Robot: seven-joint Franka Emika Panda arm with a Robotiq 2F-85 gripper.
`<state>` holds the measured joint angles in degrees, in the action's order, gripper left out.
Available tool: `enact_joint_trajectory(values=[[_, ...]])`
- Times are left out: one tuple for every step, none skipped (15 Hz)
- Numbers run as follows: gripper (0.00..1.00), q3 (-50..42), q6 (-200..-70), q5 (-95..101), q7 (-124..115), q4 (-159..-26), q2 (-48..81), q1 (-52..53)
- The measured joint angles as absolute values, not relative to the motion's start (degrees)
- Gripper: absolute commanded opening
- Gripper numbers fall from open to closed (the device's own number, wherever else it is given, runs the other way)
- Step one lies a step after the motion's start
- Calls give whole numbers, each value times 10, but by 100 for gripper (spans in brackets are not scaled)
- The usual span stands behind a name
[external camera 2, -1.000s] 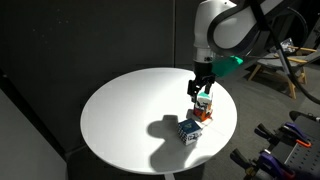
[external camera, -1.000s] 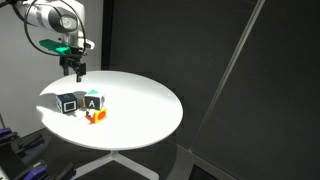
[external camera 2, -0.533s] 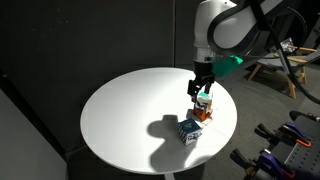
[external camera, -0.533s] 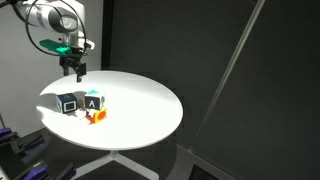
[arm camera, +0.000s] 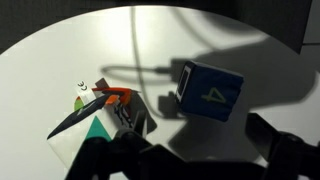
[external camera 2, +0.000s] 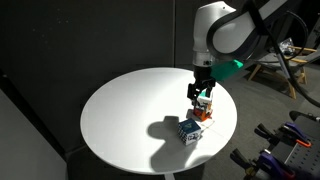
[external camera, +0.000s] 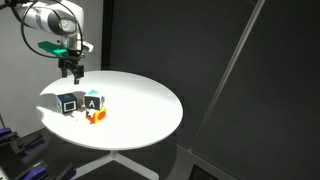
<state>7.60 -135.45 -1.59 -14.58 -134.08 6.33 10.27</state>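
Above the near-edge zone of the round white table [external camera: 140,100], the gripper [external camera: 73,72] hangs clear of the surface and holds nothing. In the wrist view its two fingers [arm camera: 95,160] enter from the lower edge and stand wide apart, so the jaws are released; nothing lies between them.

Three things lie on the table below and just beside the gripper:
- Blue cube [external camera: 68,103]: it rests flat on the table. The wrist view shows the numeral 4 on its upper face [arm camera: 210,92].
- White block [external camera: 92,102]: it stands just beside the blue cube, with a narrow gap between them. An exterior view shows the letter A on one side face; the wrist view shows a green triangle on another face [arm camera: 95,130].
- Orange piece [external camera: 96,117]: it lies under the white block [external camera 2: 204,103], which rests on top of it.

In an exterior view the gripper [external camera 2: 200,90] is directly over the white block, with the orange piece [external camera 2: 198,115] and the blue cube [external camera 2: 190,130] lower in the frame. The arm's shadow [external camera 2: 165,127] falls across the table [external camera 2: 120,110] beside the blue cube.
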Motion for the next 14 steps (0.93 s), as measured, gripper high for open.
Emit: enact_joint_trajectory(values=[[100, 77, -1357, -16, -155, -1343, 64, 105], [100, 77, -1361, -16, -163, -1345, 65, 108], [100, 78, -1364, -16, -173, -1347, 66, 111], [100, 79, -1370, -16, -182, -1348, 69, 113], [100, 80, -1376, -16, -190, -1349, 73, 116], [100, 81, -1384, -16, -197, -1350, 78, 119], [100, 81, -1395, -16, -203, -1350, 85, 122], [100, 81, -1406, -16, -209, -1351, 92, 125], [100, 81, -1418, -16, -213, -1351, 101, 127], [100, 81, -1431, -16, -216, -1351, 110, 130], [100, 81, -1442, -16, -220, -1351, 119, 133], [100, 81, -1453, -16, -224, -1351, 128, 136], [100, 81, -1462, -16, -228, -1351, 136, 140], [100, 81, -1469, -15, -232, -1350, 143, 144]])
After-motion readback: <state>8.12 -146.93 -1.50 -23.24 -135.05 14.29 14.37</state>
